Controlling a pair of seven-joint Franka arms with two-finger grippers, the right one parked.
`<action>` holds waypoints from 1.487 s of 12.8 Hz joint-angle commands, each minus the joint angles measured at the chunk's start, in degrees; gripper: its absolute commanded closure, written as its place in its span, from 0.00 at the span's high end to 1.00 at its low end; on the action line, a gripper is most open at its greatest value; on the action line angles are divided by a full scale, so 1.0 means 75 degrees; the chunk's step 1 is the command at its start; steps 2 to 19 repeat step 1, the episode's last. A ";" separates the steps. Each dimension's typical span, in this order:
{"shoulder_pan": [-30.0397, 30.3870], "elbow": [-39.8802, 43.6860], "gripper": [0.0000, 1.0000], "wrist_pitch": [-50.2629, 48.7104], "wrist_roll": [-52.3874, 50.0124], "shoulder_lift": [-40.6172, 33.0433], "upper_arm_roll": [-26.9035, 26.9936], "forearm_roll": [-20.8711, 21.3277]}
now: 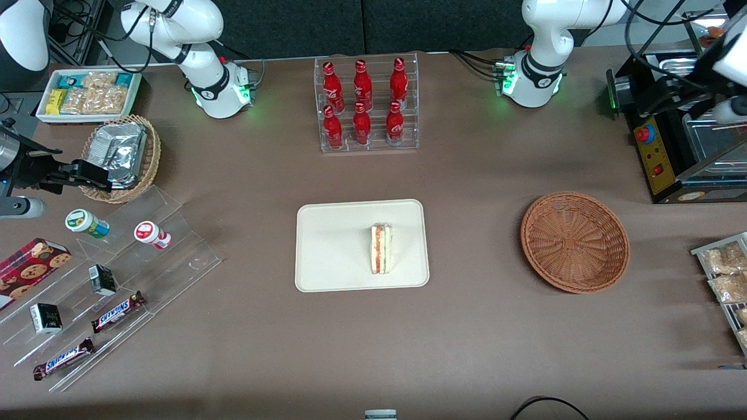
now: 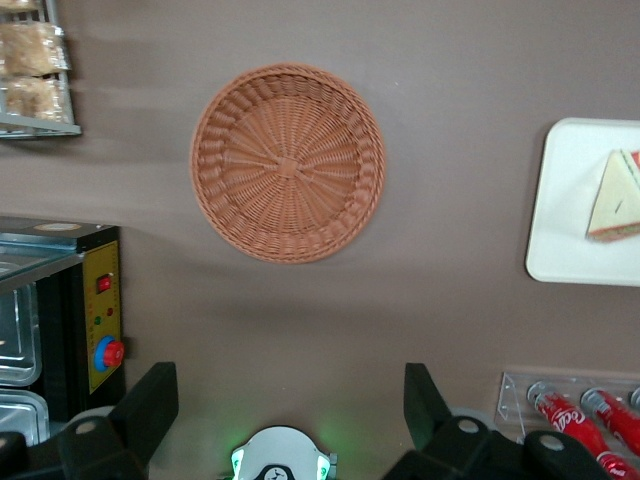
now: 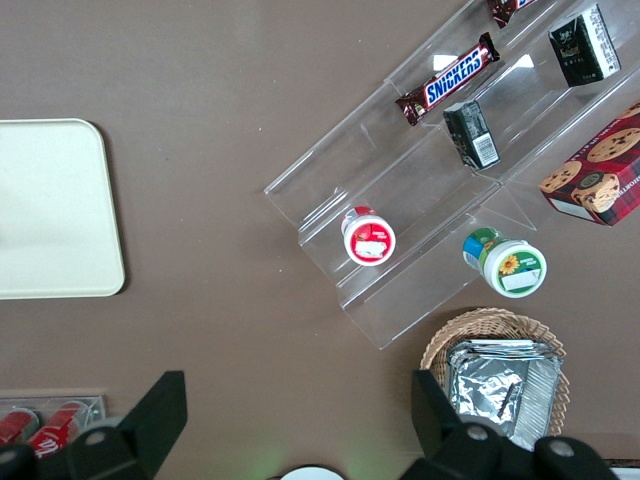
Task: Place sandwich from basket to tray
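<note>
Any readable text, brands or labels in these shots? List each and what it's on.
"SNICKERS": candy bar on the clear acrylic stand.
"SNICKERS": second bar, nearer the front camera.
Red bottles: white script logo, too small to read.
Cookie box, two round tubs, dark cartons, oven panel: print illegible.
Sandwich, tray, basket: none.
Gripper open above the basket: none.

White arm, green-lit base (black hand (image 2: 285, 415), open fingers)
</note>
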 commanded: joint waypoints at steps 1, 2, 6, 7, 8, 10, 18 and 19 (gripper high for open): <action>-0.0081 0.0006 1.00 0.0113 0.0036 -0.0042 -0.0068 -0.0076; -0.0081 0.0006 1.00 0.0113 0.0036 -0.0042 -0.0068 -0.0076; -0.0081 0.0006 1.00 0.0113 0.0036 -0.0042 -0.0068 -0.0076; -0.0081 0.0006 1.00 0.0113 0.0036 -0.0042 -0.0068 -0.0076; -0.0081 0.0006 1.00 0.0113 0.0036 -0.0042 -0.0068 -0.0076; -0.0081 0.0006 1.00 0.0113 0.0036 -0.0042 -0.0068 -0.0076; -0.0081 0.0006 1.00 0.0113 0.0036 -0.0042 -0.0068 -0.0076; -0.0081 0.0006 1.00 0.0113 0.0036 -0.0042 -0.0068 -0.0076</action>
